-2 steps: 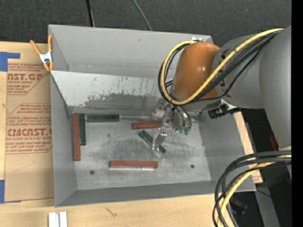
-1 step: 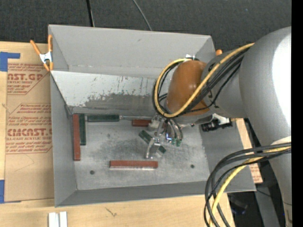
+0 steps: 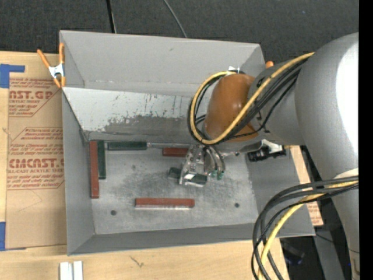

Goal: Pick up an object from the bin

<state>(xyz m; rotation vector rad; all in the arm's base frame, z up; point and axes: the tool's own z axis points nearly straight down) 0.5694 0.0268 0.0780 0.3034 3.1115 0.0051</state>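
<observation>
Gripper (image 3: pixel 197 172) low over middle of grey bin (image 3: pixel 145 57), grasp state indiscernible, small dark block (image 3: pixel 174 172) just beside it, long red-brown bar (image 3: pixel 164 203) lying apart.

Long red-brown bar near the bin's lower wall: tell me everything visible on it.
The red-brown bar is long, thin and straight with squared ends, matte, evenly coloured; material unclear. It lies flat on the bin floor, running left-right in the view, whole and unobstructed. Only the floor touches it; the gripper sits apart, farther up the view.
</observation>
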